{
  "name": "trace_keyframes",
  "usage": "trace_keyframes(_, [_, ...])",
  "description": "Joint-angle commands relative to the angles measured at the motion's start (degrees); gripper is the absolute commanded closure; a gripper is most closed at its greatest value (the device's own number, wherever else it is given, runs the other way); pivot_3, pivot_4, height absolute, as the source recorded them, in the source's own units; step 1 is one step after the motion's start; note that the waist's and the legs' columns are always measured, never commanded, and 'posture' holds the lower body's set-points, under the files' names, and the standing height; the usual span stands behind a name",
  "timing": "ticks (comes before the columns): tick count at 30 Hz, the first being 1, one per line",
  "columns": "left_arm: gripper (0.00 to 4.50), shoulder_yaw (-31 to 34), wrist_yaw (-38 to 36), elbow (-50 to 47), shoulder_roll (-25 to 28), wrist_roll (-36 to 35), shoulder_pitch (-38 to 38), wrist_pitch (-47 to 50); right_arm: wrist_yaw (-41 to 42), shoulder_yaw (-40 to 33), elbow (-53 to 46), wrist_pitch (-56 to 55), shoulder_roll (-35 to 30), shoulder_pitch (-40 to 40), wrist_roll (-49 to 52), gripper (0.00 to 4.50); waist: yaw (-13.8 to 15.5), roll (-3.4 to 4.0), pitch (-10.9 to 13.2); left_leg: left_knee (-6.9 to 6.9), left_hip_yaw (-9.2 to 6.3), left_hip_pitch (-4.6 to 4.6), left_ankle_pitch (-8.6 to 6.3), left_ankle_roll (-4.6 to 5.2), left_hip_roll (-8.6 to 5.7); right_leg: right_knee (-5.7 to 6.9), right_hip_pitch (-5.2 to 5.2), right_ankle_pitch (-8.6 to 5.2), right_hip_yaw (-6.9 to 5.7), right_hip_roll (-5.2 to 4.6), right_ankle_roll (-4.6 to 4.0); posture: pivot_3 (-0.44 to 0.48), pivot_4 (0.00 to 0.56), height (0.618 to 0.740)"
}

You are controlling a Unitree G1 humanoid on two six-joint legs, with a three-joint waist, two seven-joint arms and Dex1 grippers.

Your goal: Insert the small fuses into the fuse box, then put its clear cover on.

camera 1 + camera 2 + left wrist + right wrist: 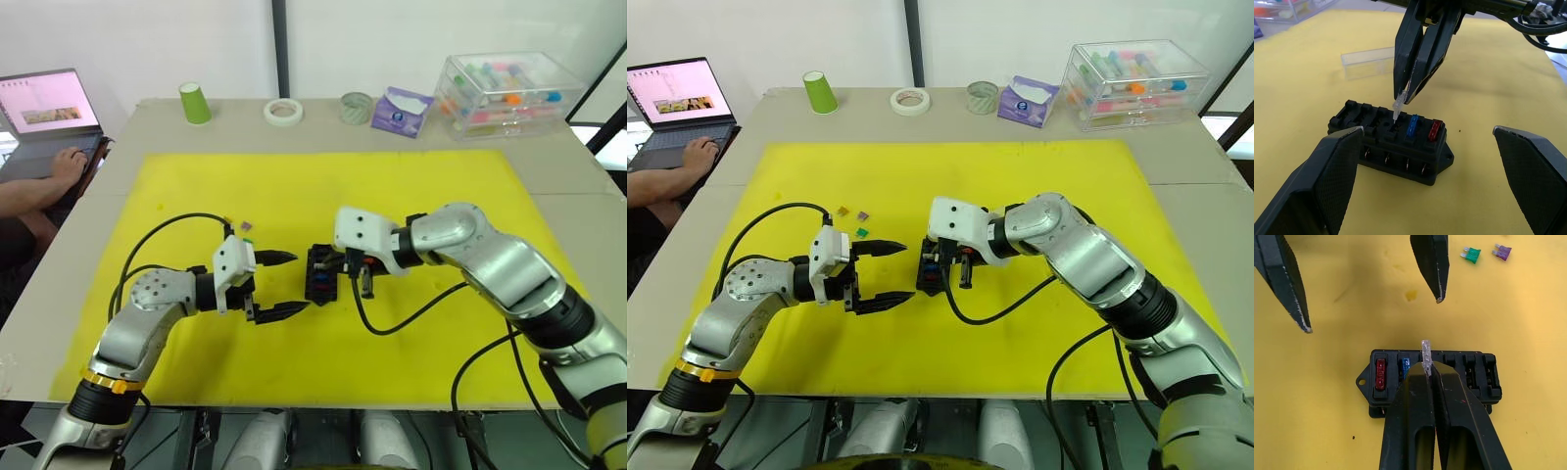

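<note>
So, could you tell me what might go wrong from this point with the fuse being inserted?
The right gripper pinches a clear fuse by its top edge, tip at a slot of the fuse box beside the blue fuse and red fuse. If tilted, its blades could miss the slot or it may slip out. The left gripper is open near the box without holding it, so pressing down might shift the box. The clear cover lies close behind and could get knocked.
</note>
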Motion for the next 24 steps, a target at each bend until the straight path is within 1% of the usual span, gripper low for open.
trace_keyframes(1, [0.05, -0.2, 0.0, -0.8, 0.0, 0.4, -0.9, -0.8, 0.7, -0.3, -0.2, -1.3, 0.6, -0.4, -1.3, 4.50, 0.0, 0.00, 0.0, 0.00, 0.00, 0.00, 0.00, 0.00, 0.00, 0.00, 0.00, 0.00, 0.00, 0.00, 0.00, 0.000, 0.150, 0.740])
trace_keyframes(24, [0.05, 0.5, 0.9, -0.7, 0.0, 1.1, -1.6, -0.4, 3.4, 0.1, 2.7, -4.3, 2.5, 1.5, -6.1, 4.50, 0.0, 0.00, 0.0, 0.00, 0.00, 0.00, 0.00, 0.00, 0.00, 0.00, 0.00, 0.00, -0.01, 0.00, 0.00, 0.000, 0.150, 0.740])
